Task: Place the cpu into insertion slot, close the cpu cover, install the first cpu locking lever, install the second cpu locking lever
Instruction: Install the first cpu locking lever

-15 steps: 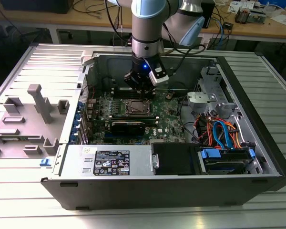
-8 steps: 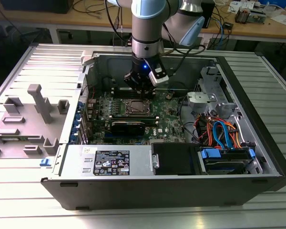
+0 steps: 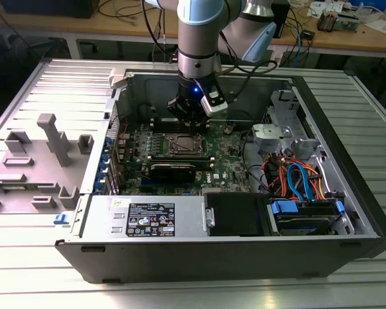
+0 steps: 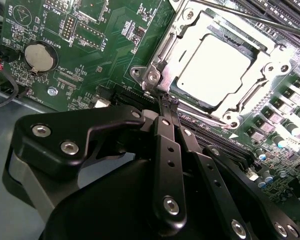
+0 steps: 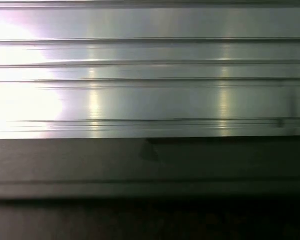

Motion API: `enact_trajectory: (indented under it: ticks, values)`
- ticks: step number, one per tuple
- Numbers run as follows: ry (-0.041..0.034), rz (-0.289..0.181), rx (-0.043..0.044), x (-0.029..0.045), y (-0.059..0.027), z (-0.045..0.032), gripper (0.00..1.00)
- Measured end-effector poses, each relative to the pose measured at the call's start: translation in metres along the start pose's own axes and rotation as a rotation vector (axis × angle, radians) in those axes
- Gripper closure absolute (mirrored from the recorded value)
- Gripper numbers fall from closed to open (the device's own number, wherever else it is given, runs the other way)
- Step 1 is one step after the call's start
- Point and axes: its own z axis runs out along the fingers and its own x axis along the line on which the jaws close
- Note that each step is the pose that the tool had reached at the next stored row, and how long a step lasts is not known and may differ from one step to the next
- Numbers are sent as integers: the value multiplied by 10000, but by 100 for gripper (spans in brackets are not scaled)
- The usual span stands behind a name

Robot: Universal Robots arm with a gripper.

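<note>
Two of the four steps looked complete. The small, flat, square, silver-grey cpu (image 4: pixel 215 67) sat in the silver-rimmed square insertion slot (image 3: pixel 184 144) just beyond the jaw tips. The thin silver metal cpu cover (image 4: pixel 262 80), a windowed frame, lay flat over its edges. The black metal gripper (image 4: pixel 168 102) stood low over the green circuit board (image 4: pixel 105 55). Its jaws were pressed together with nothing visible between them, tips at the socket's near corner. One thin steel lever rod (image 4: pixel 205 116) ran along the socket side nearest the jaws; a second rod (image 4: pixel 250 17) crossed the far side. Whether either was hooked under its catch could not be established, so both lever steps were judged outstanding. The jaw tips hid the corner beneath them, and the far rod was cut off at the picture's edge.
</note>
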Motion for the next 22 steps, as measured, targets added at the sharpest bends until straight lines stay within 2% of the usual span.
enact_trajectory:
  ticks: [7,22]
  values:
    - [1,0,1,0,0,-19,89]
    - [3,0,6,-1,-28,4,89]
